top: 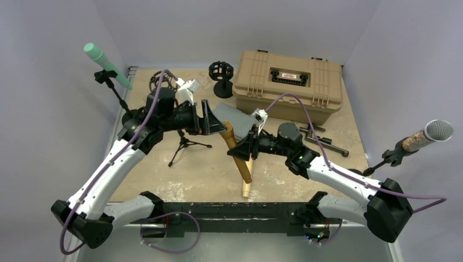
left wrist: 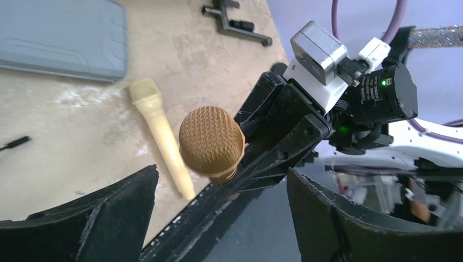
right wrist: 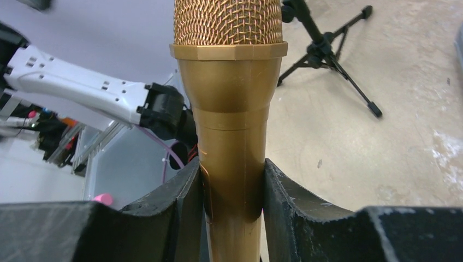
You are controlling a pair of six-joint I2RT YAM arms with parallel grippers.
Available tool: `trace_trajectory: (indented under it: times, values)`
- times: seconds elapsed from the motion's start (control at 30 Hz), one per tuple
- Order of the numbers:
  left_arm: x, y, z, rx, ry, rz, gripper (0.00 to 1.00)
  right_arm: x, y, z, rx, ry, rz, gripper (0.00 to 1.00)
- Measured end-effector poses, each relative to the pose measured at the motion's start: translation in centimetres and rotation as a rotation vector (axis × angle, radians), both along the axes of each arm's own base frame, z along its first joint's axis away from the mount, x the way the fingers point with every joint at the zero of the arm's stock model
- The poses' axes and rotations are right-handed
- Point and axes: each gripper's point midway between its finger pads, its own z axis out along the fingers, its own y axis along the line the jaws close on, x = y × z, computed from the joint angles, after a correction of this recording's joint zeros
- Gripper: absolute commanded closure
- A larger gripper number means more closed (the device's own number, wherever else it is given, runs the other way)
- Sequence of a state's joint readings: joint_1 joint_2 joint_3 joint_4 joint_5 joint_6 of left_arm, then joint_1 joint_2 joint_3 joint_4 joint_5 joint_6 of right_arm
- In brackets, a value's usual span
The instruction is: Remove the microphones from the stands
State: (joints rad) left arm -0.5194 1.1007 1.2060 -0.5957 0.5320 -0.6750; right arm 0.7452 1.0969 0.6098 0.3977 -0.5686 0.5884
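My right gripper (right wrist: 233, 188) pinches the gold microphone (right wrist: 232, 103) across its handle, head pointing at my spread left gripper (left wrist: 221, 215), apart from the tripod stand (top: 185, 143).

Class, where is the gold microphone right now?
Mid-table in the top view, the gold microphone is clamped in the right gripper, over the cream microphone, right of the tripod.

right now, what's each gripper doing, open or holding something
Left gripper: open, holding nothing.
Right gripper: closed on the gold microphone.
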Motion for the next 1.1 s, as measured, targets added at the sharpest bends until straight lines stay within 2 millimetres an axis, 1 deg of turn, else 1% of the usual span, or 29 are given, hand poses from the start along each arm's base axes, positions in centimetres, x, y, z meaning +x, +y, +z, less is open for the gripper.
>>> trace_trajectory:
  times: [0.1,0.23,0.33,0.4,0.5,0.57,0.7,0.77,0.87,0.97,1.1]
  values:
    - [0.0,1.6,1.2,0.025,-0.082,0.071,0.11,0.7,-0.6,-0.8,-0.036,0.033,-0.071,1.00]
    - [-0.5,4.0,3.7,0.024,-0.209,0.167,0.11,2.6,-2.6,-2.7,-0.125,0.097,-0.252,1.00]
    - [-0.6,5.3,4.8,0.030,-0.272,0.226,0.13,4.4,-5.6,-4.9,-0.223,0.171,-0.470,1.00]
    - [-0.5,6.3,5.3,0.041,-0.308,0.271,0.14,5.5,-7.9,-6.5,-0.294,0.223,-0.619,1.00]
    - [-0.4,7.7,5.7,0.065,-0.349,0.337,0.14,6.0,-11.0,-9.0,-0.402,0.284,-0.782,1.00]
    - [-0.5,8.7,6.1,0.073,-0.381,0.376,0.14,6.0,-12.3,-10.6,-0.467,0.322,-0.843,1.00]
    - [-1.1,11.3,6.9,0.086,-0.447,0.477,0.15,5.5,-13.6,-13.8,-0.582,0.393,-0.896,1.00]
    - [-1.6,12.5,7.5,0.085,-0.480,0.521,0.15,5.4,-13.9,-15.0,-0.623,0.418,-0.911,1.00]
    - [-2.0,13.8,8.1,0.083,-0.515,0.575,0.15,5.0,-14.1,-16.3,-0.648,0.448,-0.919,1.00]
    - [-1.9,14.4,8.0,0.091,-0.519,0.603,0.15,4.4,-14.3,-17.4,-0.656,0.476,-0.913,1.00]
    - [-1.5,14.4,6.8,0.115,-0.499,0.608,0.15,2.9,-14.6,-19.0,-0.667,0.518,-0.891,1.00]
